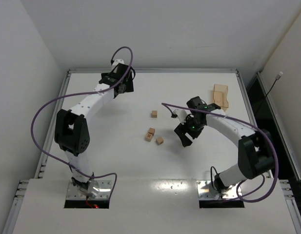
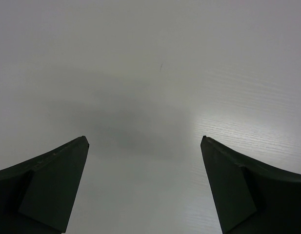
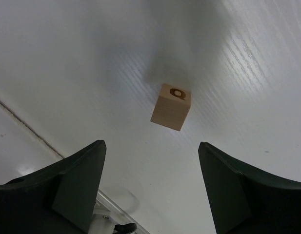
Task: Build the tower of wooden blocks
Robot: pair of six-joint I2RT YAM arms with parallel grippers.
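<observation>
Small tan wood blocks lie mid-table in the top view: a lone cube (image 1: 154, 113) further back, a longer pale piece with dark marks (image 1: 150, 134) that may be two cubes together, and a cube (image 1: 160, 140) beside it. No upright tower of three shows. My right gripper (image 1: 183, 139) hovers just right of that nearest cube, open and empty. In the right wrist view a cube with a dark ring mark (image 3: 171, 106) sits on the table beyond the right gripper (image 3: 151, 144), between the lines of its fingers but apart from them. My left gripper (image 1: 124, 87) is far back left, and its wrist view shows the left gripper (image 2: 144, 139) open over bare table.
A larger pale wooden slab piece (image 1: 220, 95) stands at the back right of the table. The table's raised metal edge (image 1: 150, 70) runs along the back and sides. A seam (image 3: 23, 124) crosses the lower left of the right wrist view. Purple cables loop off both arms.
</observation>
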